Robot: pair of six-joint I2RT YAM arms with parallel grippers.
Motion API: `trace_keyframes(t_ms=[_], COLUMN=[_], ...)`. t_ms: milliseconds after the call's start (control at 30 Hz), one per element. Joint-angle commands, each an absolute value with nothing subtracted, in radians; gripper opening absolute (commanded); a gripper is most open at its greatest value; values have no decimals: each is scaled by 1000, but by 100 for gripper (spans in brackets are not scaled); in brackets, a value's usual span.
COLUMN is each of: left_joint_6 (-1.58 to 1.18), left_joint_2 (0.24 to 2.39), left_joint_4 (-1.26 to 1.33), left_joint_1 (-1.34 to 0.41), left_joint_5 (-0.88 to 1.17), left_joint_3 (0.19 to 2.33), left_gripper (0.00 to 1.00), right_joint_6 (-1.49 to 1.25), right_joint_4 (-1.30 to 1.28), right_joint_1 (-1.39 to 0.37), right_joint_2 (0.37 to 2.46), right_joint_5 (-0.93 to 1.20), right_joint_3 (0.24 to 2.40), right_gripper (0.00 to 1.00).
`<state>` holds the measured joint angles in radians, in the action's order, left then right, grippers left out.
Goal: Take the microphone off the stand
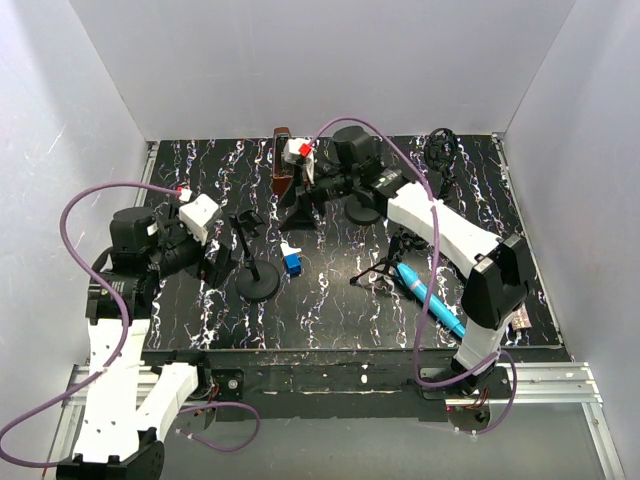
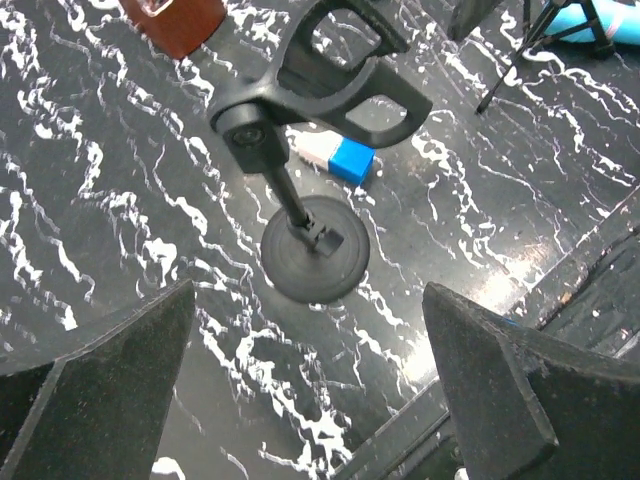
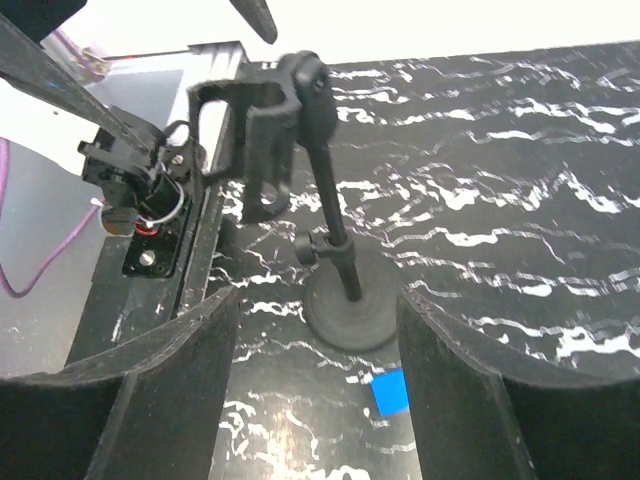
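Observation:
The turquoise microphone [image 1: 430,298] lies on the table at the right, its upper end at a small black tripod stand [image 1: 380,268]; I cannot tell whether it is still clipped in. Both show at the top right of the left wrist view, the microphone [image 2: 605,22] and the tripod's legs [image 2: 520,55]. A black round-base stand [image 1: 258,283] with an empty clip [image 2: 320,80] stands left of centre. My left gripper [image 1: 220,262] is open and empty just left of that stand [image 2: 315,248]. My right gripper [image 1: 300,205] is open and empty at the back centre, facing the same stand [image 3: 350,300].
A blue and white block [image 1: 291,260] lies beside the round-base stand. A brown object [image 1: 283,165] stands at the back centre. Another round base [image 1: 362,210] sits under the right arm. A black stand with a round, ring-like holder stands at the back right.

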<state>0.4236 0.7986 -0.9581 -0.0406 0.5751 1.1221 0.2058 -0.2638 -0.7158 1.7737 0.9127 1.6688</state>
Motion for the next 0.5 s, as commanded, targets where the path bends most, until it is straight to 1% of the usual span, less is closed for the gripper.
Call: trace_keyframes(t_ms=[0,200,467], left_joint_6=[417,339,353], left_joint_2=[805,848,897], left_joint_4=[-1186,-1307,-1431], left_joint_1=[-41,-44,-35], left_joint_5=[425,333,212], left_joint_3=[1235,1373,1514], left_gripper=[98,98,96], right_joint_6=[68,-132,-319], right_joint_4=[-14,267,596], right_joint_1=[-761,-784,-811], right_joint_2=[1827,1928,2017], right_joint_5=[1008,1066,1085], right_joint_3=[1634,1626,1583], right_gripper=[69,64,63])
